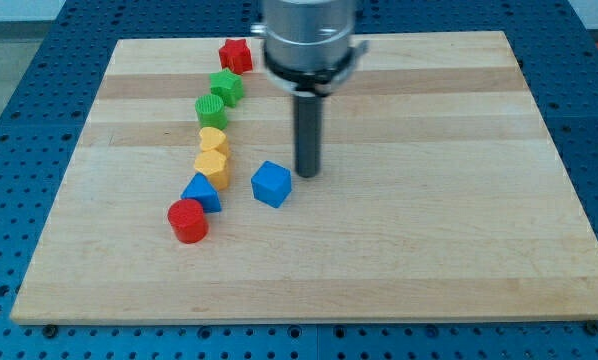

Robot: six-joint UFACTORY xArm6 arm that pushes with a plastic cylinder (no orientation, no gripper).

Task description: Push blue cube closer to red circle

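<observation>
My tip point(307, 175) rests on the wooden surface point(429, 230) just to the view's right of the blue cube point(271, 184) and slightly above it, close by but seemingly not touching — a thin strip of wood appears between them. The red circle point(188, 220), a short red cylinder, lies to the view's left of the cube and a little lower, so cube and target sit roughly in line with my tip, the cube in the middle. That is the relation the coming push depends on: a stroke toward the view's lower left should carry the cube toward the cylinder. A blue triangular block point(203, 191) touches the cylinder's upper right side and sits partly in that path, so the cube may nudge it. There is no gripper here, only the bare rod, holding nothing. By count: two blue blocks, two red — the cylinder and a red star-like block point(236, 54) at the view's top — two green blocks point(219, 96) and two yellow blocks point(213, 152), eight in all, all but the cube strung in a curved line.
</observation>
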